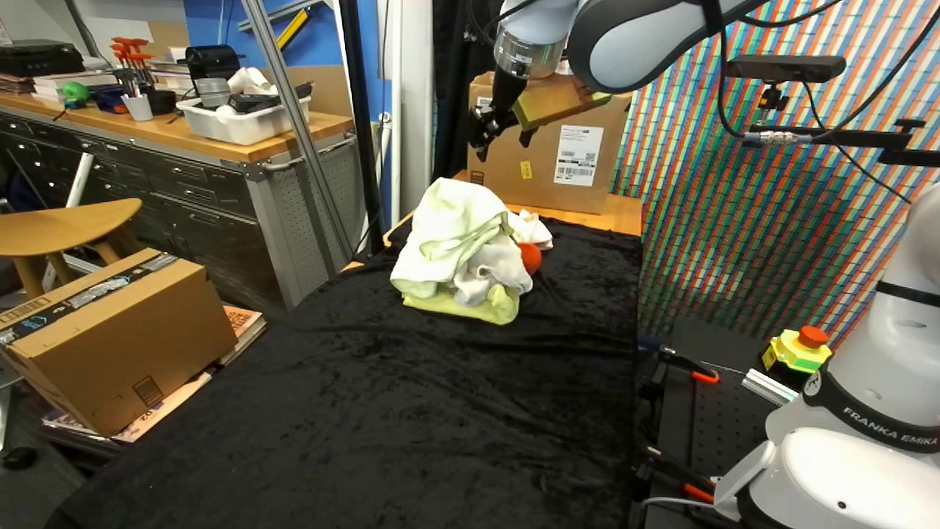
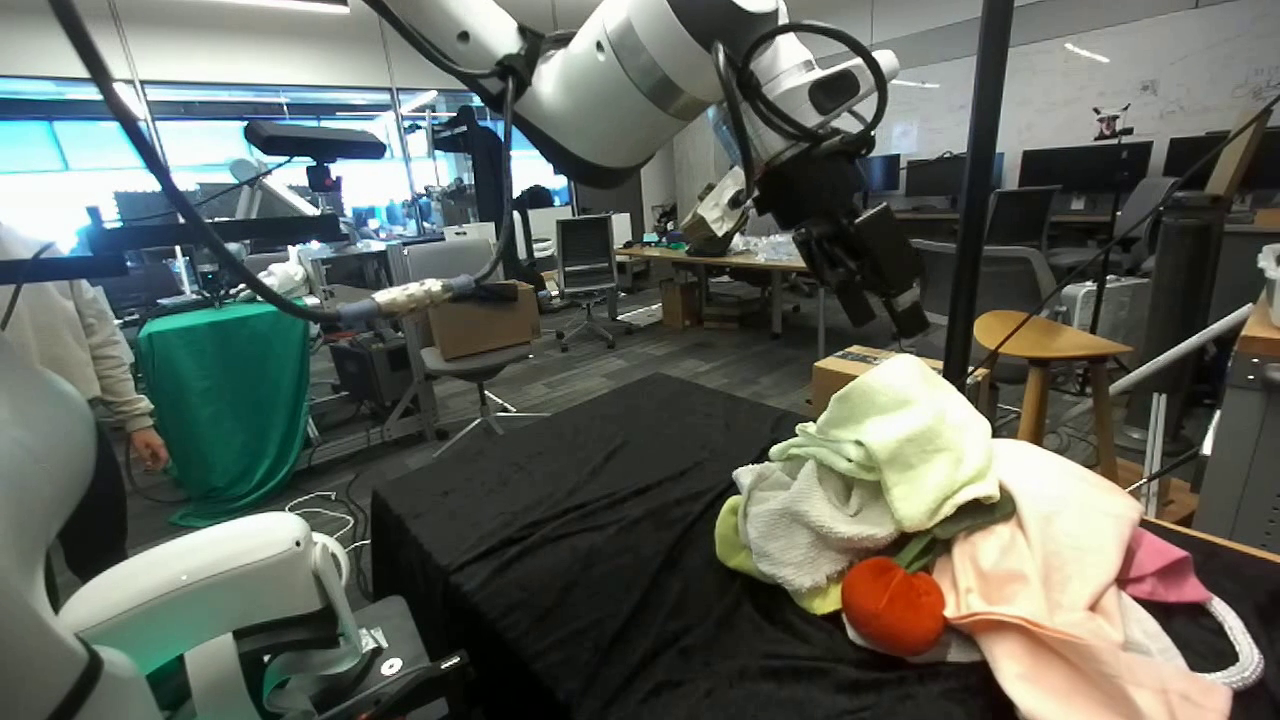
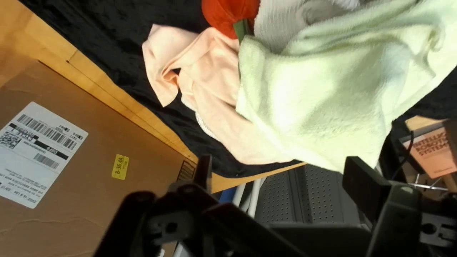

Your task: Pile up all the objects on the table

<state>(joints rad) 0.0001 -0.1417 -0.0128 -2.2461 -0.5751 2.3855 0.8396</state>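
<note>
On the black-topped table lies a heap of cloth pieces, seen in both exterior views. A pale yellow-green cloth tops it, draped over a whitish cloth and a brighter yellow-green cloth. Against its side rests the orange-red ball-like item, with a green stem-like strip. A peach-pink cloth spreads beside the heap, partly under the pale one. Some bright pink and dark green cloth shows. Above the heap, clear of it, my gripper is open, nothing between its widely spaced fingers.
A big cardboard box stands at the table's end, close to the gripper. A black upright pole rises near the heap. Another cardboard box sits off the table's side. A white rope loop protrudes beside the peach-pink cloth.
</note>
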